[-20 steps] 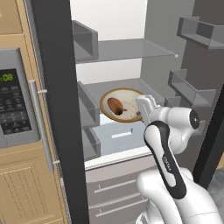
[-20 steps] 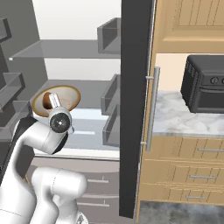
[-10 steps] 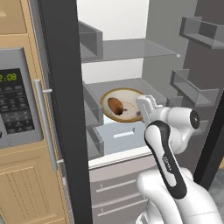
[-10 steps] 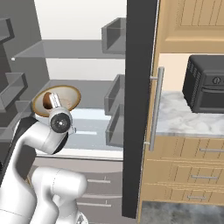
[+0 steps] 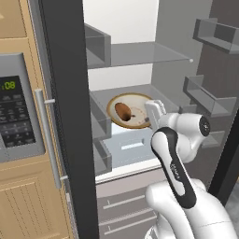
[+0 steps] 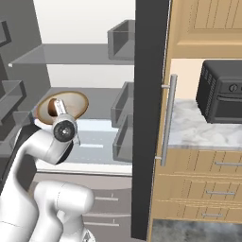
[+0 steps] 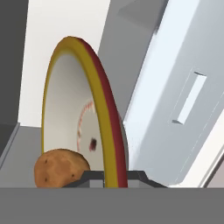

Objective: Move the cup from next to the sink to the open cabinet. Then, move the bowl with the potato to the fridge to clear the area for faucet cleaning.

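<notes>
Pinching the bowl (image 5: 132, 110) rim, the tool (image 5: 155, 112) is holding it and the potato (image 5: 123, 111) over the fridge's middle shelf, release pending.

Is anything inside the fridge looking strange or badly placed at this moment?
Nothing stands out. The bowl sits over the fridge's middle shelf with the potato inside it, nothing spilled. The gripper is shut on the bowl's rim. The hand camera is rolled, so the bowl appears edge-on there.

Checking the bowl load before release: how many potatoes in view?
1. The potato lies in the bowl, over the fridge middle shelf; the hand is shut on the bowl's rim. Nothing visibly hidden.
</notes>
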Controlling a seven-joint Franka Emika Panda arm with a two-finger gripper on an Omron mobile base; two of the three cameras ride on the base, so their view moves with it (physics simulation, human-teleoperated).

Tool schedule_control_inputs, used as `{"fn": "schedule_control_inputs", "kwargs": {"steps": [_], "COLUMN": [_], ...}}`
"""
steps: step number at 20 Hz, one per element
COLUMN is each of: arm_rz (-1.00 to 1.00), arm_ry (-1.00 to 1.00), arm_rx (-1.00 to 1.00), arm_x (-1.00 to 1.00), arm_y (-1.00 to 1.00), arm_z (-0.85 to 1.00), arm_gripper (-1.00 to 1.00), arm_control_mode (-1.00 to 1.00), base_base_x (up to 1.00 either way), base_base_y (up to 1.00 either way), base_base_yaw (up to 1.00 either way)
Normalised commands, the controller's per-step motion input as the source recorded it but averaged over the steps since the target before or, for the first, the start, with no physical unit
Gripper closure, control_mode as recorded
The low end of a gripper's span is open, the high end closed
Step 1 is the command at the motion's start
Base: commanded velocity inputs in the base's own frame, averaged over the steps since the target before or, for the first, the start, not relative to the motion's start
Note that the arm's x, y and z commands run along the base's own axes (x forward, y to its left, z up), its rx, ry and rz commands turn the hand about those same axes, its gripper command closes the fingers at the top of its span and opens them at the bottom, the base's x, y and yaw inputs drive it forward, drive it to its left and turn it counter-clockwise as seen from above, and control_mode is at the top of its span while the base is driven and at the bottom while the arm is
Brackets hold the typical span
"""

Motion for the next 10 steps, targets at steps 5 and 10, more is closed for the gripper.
{"fn": "schedule_control_inputs", "kwargs": {"steps": [5,10], "arm_rz": [-0.15,-0.11], "arm_ry": [0.11,0.21], "arm_rx": [0.00,0.00], "arm_x": [0.30,0.19], "arm_y": [0.12,0.06], "arm_z": [0.51,0.19], "arm_gripper": [1.00,1.00], "arm_control_mode": [-1.00,-1.00], "base_base_x": [0.00,0.00], "base_base_y": [0.00,0.00], "base_base_yaw": [0.00,0.00]}}
